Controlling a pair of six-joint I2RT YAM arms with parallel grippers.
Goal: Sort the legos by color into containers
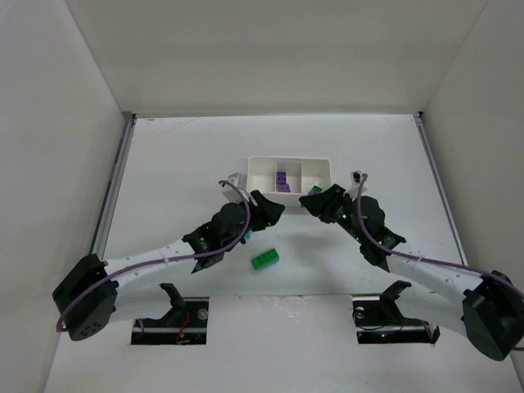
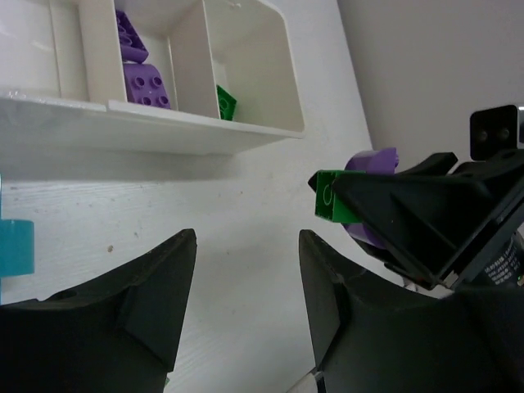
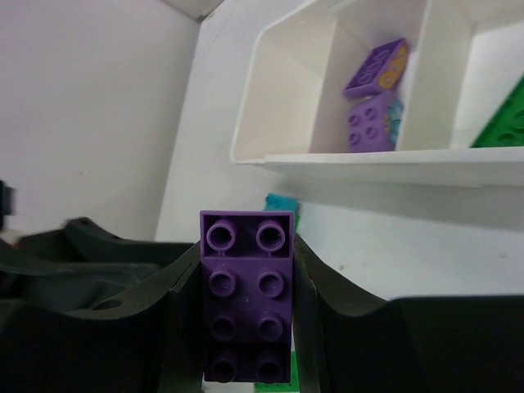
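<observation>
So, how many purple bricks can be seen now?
3. Two purple bricks lie in the middle compartment; a third purple brick is held by the right gripper. Others may be hidden.

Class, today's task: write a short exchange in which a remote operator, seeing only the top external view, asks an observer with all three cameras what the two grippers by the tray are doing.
Operator: From above, the right gripper is just a dark shape at the front of the tray. Is it carrying anything?
Observer: Yes. Its wrist camera shows a purple brick, eight studs facing the lens, clamped between the two fingers.
Operator: And the left gripper? I cannot see between its fingers either.
Observer: Its wrist camera shows the jaws apart with only bare table between them, so it holds nothing.
</observation>
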